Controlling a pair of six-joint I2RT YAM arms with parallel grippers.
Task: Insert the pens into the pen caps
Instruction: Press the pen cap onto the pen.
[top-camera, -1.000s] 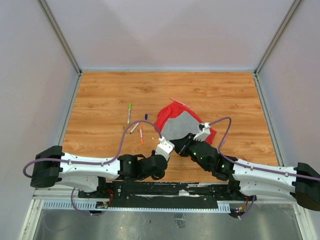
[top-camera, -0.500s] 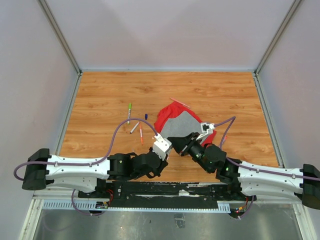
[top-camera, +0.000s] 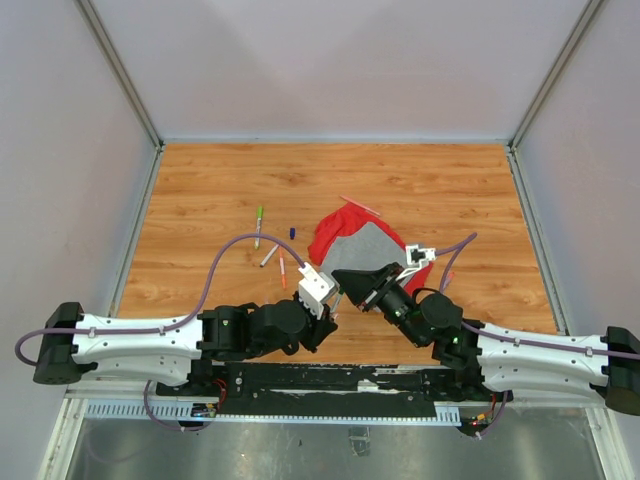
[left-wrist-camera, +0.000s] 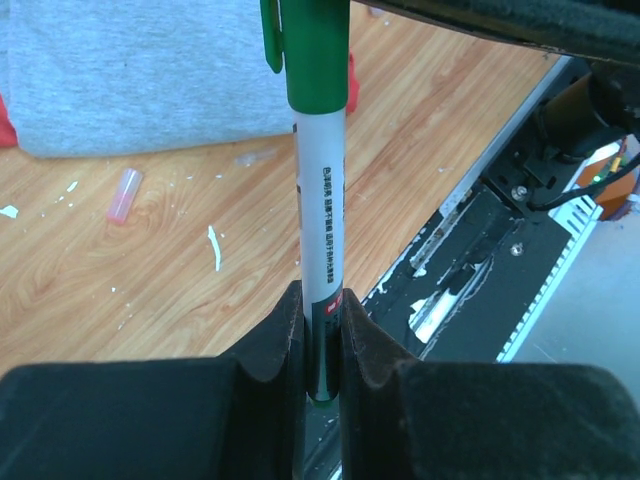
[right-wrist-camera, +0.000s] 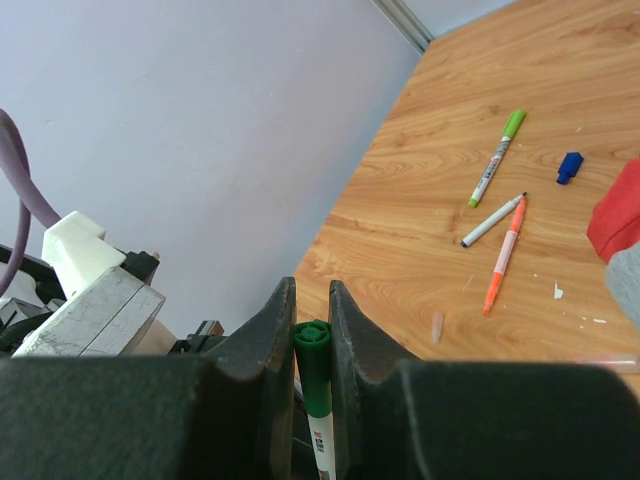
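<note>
A pen with a white barrel (left-wrist-camera: 320, 200) stands between my two grippers, its dark green cap (right-wrist-camera: 314, 365) on its far end. My left gripper (left-wrist-camera: 320, 300) is shut on the barrel's lower end. My right gripper (right-wrist-camera: 311, 300) is shut on the green cap (left-wrist-camera: 318, 50). In the top view both grippers meet near the table's front middle (top-camera: 340, 292). A light-green pen (top-camera: 258, 225), a white pen (top-camera: 269, 257) and an orange pen (top-camera: 282, 268) lie left of centre. Beside them lies a blue cap (top-camera: 292, 233), and a pink cap (left-wrist-camera: 124, 194) lies near the cloth.
A red-and-grey cloth (top-camera: 350, 245) lies at mid-table with a pink pen (top-camera: 360, 206) at its far edge. White flecks (left-wrist-camera: 214, 247) dot the wood. The black base rail (top-camera: 330, 380) runs along the near edge. Grey walls close in the table on three sides.
Both grippers have risen and turned a little. Both grips have stayed the same.
</note>
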